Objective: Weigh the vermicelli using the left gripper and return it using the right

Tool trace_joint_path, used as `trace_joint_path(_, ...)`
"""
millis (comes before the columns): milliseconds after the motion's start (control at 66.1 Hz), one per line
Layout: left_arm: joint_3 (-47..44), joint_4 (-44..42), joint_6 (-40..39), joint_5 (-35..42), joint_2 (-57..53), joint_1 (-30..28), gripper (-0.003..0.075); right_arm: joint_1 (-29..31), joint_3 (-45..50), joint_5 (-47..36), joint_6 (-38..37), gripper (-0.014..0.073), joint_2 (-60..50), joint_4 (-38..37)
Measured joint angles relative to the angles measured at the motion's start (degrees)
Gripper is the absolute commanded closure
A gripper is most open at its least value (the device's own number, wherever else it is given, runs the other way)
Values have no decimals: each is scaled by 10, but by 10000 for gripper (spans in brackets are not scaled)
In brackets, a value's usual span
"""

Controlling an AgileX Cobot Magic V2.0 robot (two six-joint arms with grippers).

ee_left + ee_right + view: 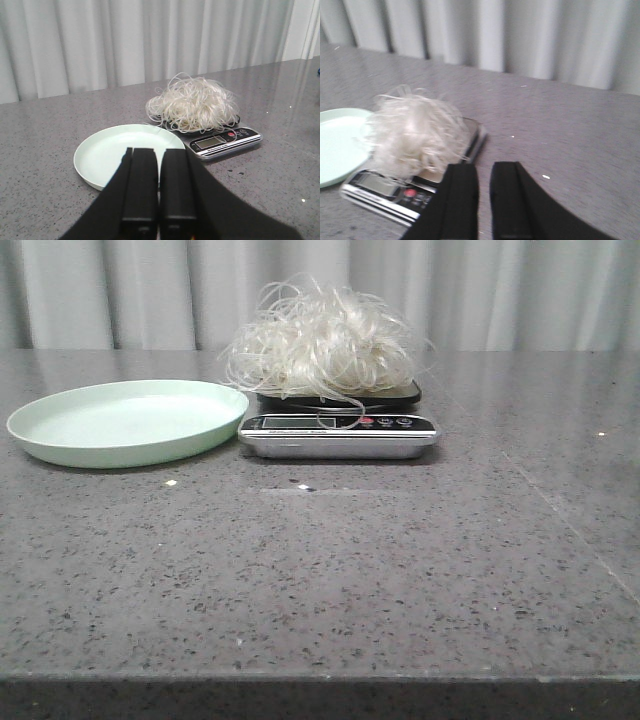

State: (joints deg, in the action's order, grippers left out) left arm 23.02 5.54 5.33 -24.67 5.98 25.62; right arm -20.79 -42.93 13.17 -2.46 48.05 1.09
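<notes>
One heap of vermicelli (322, 340) sits on the scale (338, 427) at upper centre of the front view, a few strands drooping over its display. The green plate (128, 421) lies just left of it on the grey table (320, 570). The left gripper (159, 187) has jaws nearly together, holding nothing; the right gripper (484, 200) shows a narrow gap, also holding nothing.

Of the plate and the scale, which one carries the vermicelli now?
The scale: the vermicelli is heaped on its platform, while the pale green plate beside it is bare.
</notes>
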Motion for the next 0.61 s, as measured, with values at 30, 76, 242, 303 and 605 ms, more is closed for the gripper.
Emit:
trace_joint_path(30,0,0,0,0,0,0,594,-9,-27,17,0,157,16,0)
trace_joint_path(76,0,0,0,0,0,0,594,-31,-75,48,0,81,54,0)
trace_joint_path(242,0,0,0,0,0,0,594,-70,-238,169,0,-14,186,6)
trace_joint_path(303,0,0,0,0,0,0,594,-75,-307,233,0,-15,246,15)
trace_joint_path(605,0,0,0,0,0,0,594,-76,-572,452,0,-15,486,43)
